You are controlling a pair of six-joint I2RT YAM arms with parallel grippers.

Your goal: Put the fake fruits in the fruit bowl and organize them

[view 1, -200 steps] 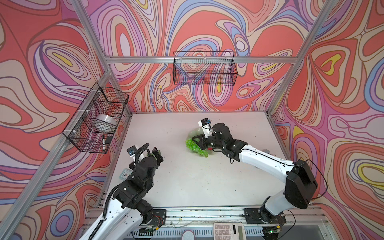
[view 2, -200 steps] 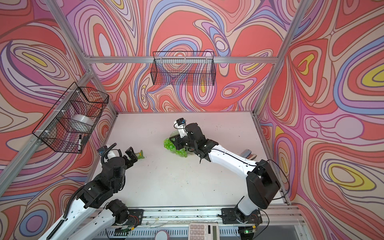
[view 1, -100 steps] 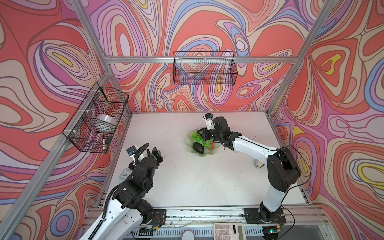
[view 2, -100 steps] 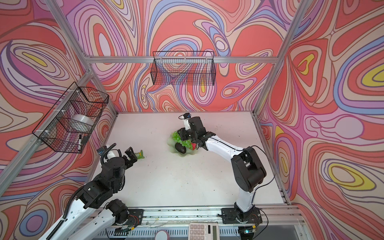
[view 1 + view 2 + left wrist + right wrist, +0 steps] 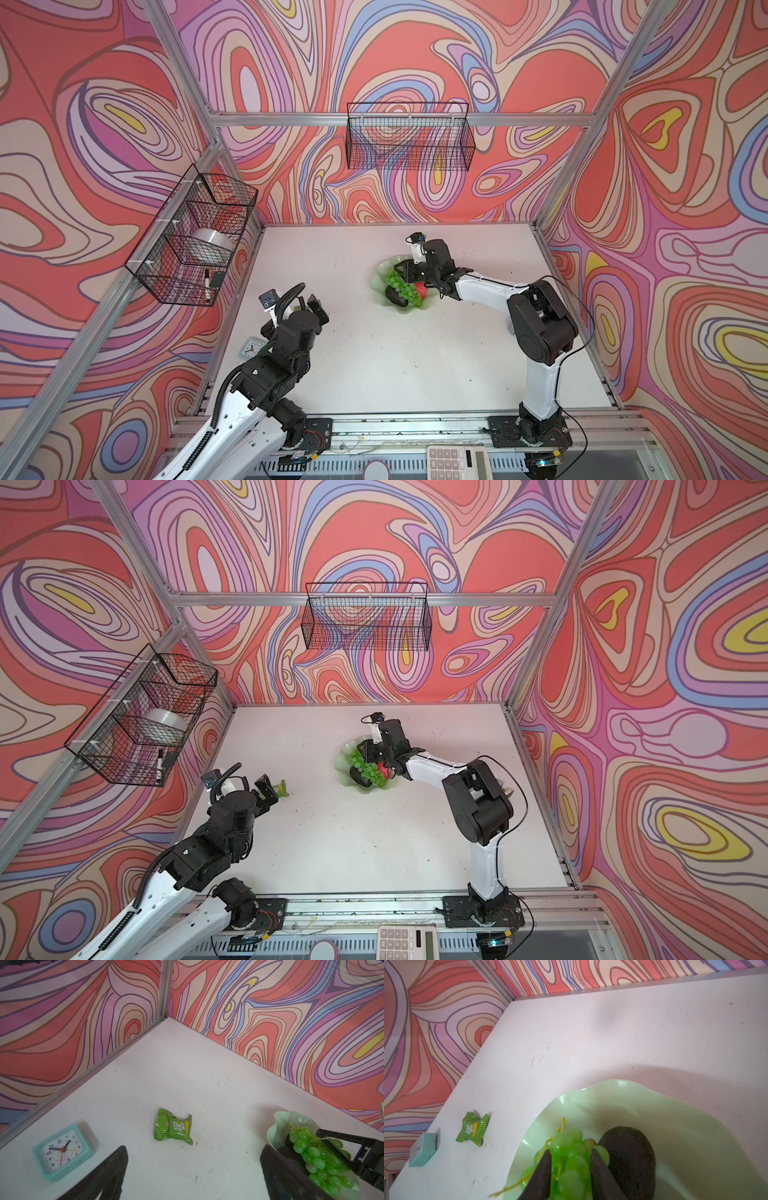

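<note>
Everything turned on how the grapes (image 5: 562, 1142) lay against the right gripper (image 5: 571, 1151). The bunch sat inside the fruit bowl (image 5: 378, 279), midway across the surface. In both top views its long axis ran from far left to near right, with the stem end far left. The right gripper reached in from the right along that line. Its jaws were drawn narrowly in on either side of the bunch, with grapes filling the gap, though how firm the pinch was could not be told.

An avocado (image 5: 629, 1157) lay just beside the grapes on their near side. The red strawberry (image 5: 420, 289) showed at the bowl's right side.

Judging by this, letting go would call for a lift clear of the bunch, since a sideways pull could drag it over the rim.

The left gripper (image 5: 194, 1148) hung wide open, holding nothing, well apart at the near left, above the green packet (image 5: 173, 1127) and the clock (image 5: 62, 1151). The right arm was by far the nearer.
</note>
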